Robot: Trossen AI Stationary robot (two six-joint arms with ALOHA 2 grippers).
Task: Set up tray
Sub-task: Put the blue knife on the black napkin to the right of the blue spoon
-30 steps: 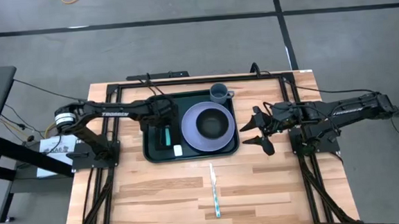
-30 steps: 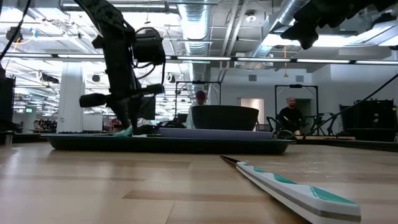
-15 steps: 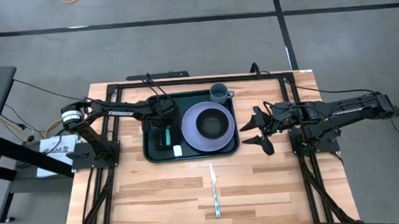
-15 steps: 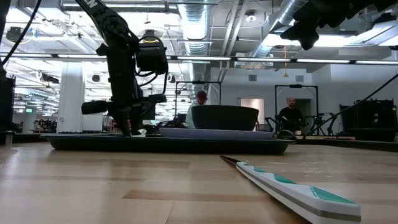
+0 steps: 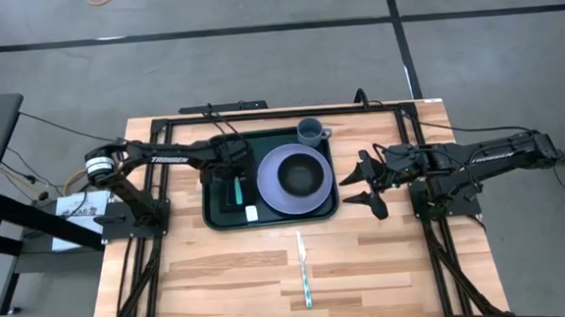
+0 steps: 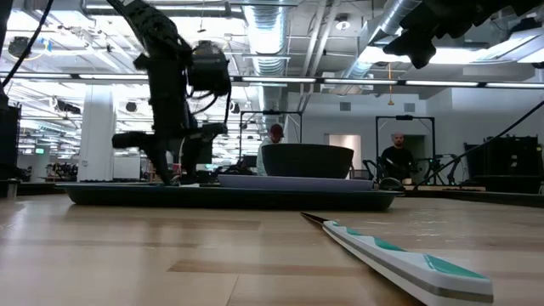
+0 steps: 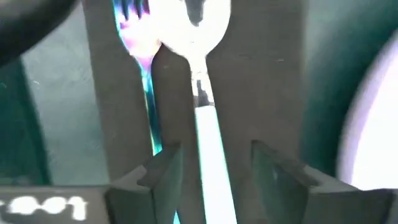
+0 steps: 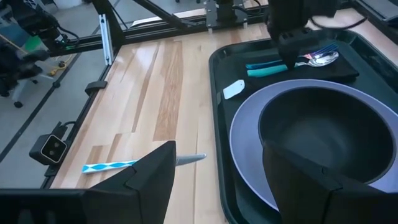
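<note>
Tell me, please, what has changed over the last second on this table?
The left gripper let go of the spoon on the napkin and is still low, open. The right gripper, tray, plate, bowl, cup and knife stayed put.

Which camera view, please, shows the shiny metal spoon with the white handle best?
The left wrist view: the spoon fills it, lying on the black napkin beside a fork. The right wrist view shows it small; the high view shows only its handle; the low view hides it.
</note>
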